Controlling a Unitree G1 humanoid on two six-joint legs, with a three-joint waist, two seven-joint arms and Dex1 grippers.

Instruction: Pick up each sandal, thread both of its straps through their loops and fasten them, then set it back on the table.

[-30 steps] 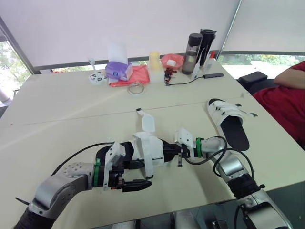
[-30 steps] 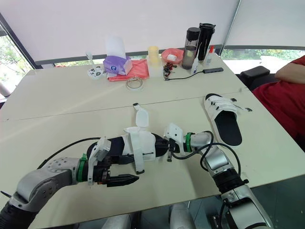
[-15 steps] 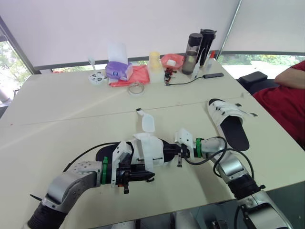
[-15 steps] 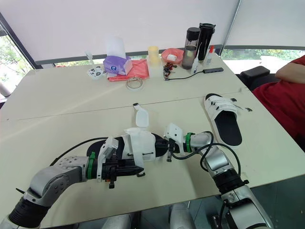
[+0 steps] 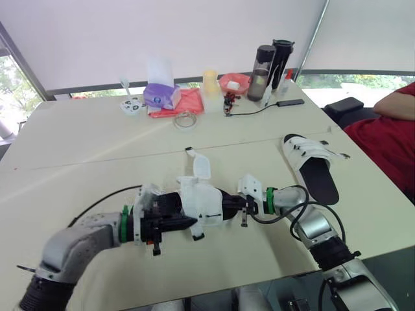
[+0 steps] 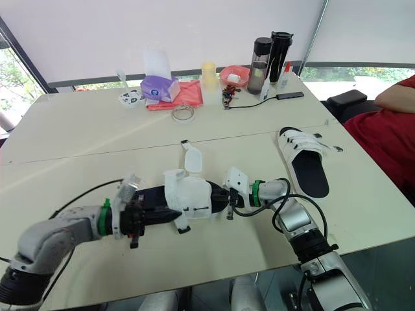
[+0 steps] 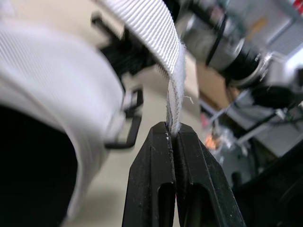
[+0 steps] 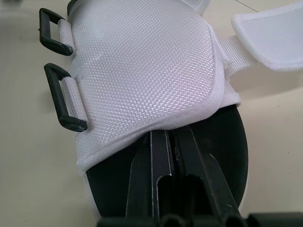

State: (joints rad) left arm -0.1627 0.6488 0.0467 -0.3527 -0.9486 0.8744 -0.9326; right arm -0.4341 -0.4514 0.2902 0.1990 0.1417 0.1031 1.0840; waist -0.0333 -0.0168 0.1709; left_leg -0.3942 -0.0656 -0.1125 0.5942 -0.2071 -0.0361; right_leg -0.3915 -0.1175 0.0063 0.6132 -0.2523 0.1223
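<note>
left tool (image 7: 173, 135) clamped on flat ribbed white webbing strap (image 7: 161, 28) | right tool (image 8: 170, 137) closed, seemingly pinching woven-mesh, black-soled sandal (image 5: 204, 202) | sandal between tools, near part of cream surface (image 5: 97, 142) | rectangular black loops (image 8: 64, 97) unthreaded

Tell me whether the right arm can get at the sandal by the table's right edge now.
Probably not yet: the right gripper is shut on the near sandal while the left gripper pinches its strap. Only bare table lies before the far sandal, so once freed the way looks open.
</note>
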